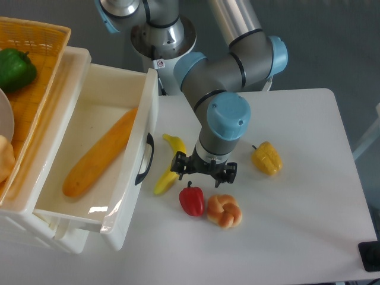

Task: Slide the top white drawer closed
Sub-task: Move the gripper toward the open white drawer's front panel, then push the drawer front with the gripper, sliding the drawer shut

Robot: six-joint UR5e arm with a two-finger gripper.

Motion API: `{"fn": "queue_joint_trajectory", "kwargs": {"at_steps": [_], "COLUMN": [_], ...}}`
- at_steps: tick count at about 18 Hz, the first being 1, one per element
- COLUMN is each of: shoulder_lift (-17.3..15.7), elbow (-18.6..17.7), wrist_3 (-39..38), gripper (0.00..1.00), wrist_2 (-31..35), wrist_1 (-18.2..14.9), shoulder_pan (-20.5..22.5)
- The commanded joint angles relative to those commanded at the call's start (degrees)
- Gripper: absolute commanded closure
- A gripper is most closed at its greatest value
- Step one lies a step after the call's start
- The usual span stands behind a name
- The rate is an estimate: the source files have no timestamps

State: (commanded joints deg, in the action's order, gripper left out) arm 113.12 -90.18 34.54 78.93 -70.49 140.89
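The top white drawer (127, 196) stands pulled far out from the cabinet at the left, with a long orange vegetable (100, 152) lying inside it. Its black curved handle (145, 159) faces right, toward the table. My gripper (203, 168) hangs open over the table right of the handle, above the banana (168, 169) and the red pepper (191, 199). Nothing is held between its fingers. A gap of roughly a hand's width lies between the gripper and the drawer front.
A yellow pepper (266, 158) lies right of the gripper, a bread knot (224, 210) beside the red pepper. A wicker basket (37, 77) with a green pepper (16, 68) sits on top of the cabinet at the far left.
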Motion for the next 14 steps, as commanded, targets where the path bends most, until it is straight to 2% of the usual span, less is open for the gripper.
{"fn": "queue_joint_trajectory", "kwargs": {"at_steps": [5,14], "shoulder_lift": [0.79,0.27], "elbow": [-0.09,-0.18], "wrist_3": [-1.41,-1.50], "gripper": [0.00,0.00], "wrist_2": [-0.70,-2.02], "wrist_1": [0.09,0.00], "shoulder_pan": [-1.23,-2.29]}}
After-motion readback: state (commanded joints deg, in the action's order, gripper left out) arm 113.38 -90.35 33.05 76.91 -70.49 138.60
